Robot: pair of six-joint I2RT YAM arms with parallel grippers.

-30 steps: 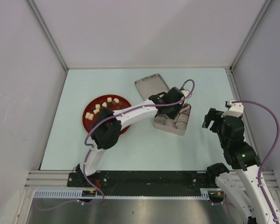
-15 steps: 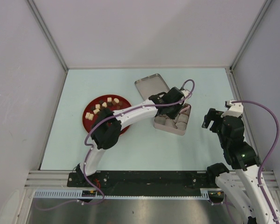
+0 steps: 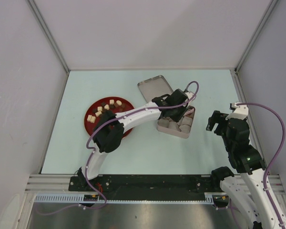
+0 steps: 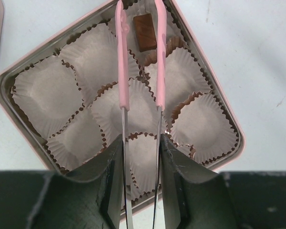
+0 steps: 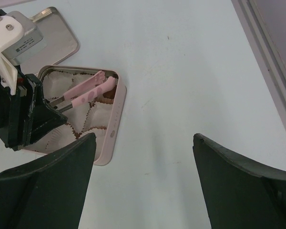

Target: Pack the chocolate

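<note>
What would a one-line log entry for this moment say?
left gripper: shut on pink tongs | tongs: tips apart over dark chocolate piece in tin cup | right gripper: open, empty | red plate: holds more pieces

**Left wrist view.** The left tool (image 4: 140, 145) has its two dark fingers (image 4: 112, 181) clamped on the metal shanks of pink tongs (image 4: 122, 71). The tongs run straight ahead of the tool, over a square tin (image 4: 231, 119) that stands on the pale desk (image 4: 257, 57). Crinkled white paper cups (image 4: 47, 90) line the tin. One dark brown chocolate piece (image 4: 145, 32) lies in the cup farthest from the tool, between the parted pink tips and nearer the right one.
</note>
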